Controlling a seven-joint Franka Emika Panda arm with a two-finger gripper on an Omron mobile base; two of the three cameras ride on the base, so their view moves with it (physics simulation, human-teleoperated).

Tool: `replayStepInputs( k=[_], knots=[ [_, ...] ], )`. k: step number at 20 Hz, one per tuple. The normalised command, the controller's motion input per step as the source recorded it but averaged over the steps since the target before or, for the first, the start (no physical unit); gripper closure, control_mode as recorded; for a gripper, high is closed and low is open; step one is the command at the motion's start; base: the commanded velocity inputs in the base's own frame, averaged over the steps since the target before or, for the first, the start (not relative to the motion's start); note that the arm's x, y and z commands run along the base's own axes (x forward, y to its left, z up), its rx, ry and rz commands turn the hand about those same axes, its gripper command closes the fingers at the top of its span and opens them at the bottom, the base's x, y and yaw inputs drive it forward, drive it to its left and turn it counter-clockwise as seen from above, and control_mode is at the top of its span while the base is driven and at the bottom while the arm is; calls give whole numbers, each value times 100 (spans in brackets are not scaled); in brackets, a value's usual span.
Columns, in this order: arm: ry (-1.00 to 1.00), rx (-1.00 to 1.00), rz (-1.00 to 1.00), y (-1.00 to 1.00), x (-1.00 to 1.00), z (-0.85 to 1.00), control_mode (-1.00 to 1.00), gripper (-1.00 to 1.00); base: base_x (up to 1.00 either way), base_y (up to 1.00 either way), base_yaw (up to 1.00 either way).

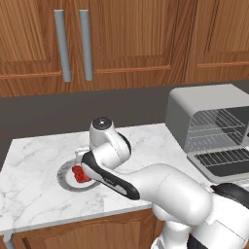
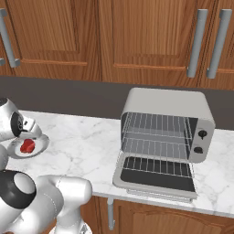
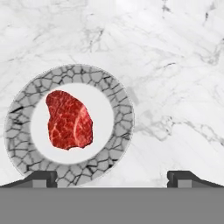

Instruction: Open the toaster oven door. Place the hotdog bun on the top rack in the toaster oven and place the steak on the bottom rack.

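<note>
the gripper (image 3: 112, 177) hangs over the marble counter (image 1: 34, 185) with its two dark finger tips (image 3: 40, 177) spread wide and nothing between them, fully released. just below and ahead of it in the hand view lies one round plate (image 3: 118, 94) with a grey cracked-stone rim and a white centre. one steak (image 3: 68, 119), red and marbled, lies flat on that white centre, a little toward the plate's left in the hand view, apart from the finger tips. from the left base view the white arm (image 1: 165, 187) bends across the counter's front and covers part of the plate (image 1: 64, 176), with the steak (image 1: 80, 174) showing red beside the wrist. in the right base view the steak (image 2: 28, 145) and plate (image 2: 42, 145) sit at the far left of the counter, well apart from the oven.

further along the counter stands one toaster oven (image 2: 167, 101), light grey. the toaster oven door (image 2: 155, 176) is folded down flat on its lower hinge, dark glass facing up. inside, two wire shelves show: the top rack (image 2: 157, 122) and the bottom rack (image 2: 155, 147); i cannot make out anything lying on either. two black knobs (image 2: 202, 134) sit on the front panel.

behind, wooden cabinets (image 2: 137, 36) carry four grey bar handles (image 2: 196, 43) in the right base view.
</note>
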Motion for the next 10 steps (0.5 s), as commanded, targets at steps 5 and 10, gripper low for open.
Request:
replayStepInputs(
  k=[5,10],
  knots=[
    [0,0,1,58,21,-27,-100,-100,0,0,0],
    [0,0,6,22,10,-26,-100,-100,0,0,0]
  ],
)
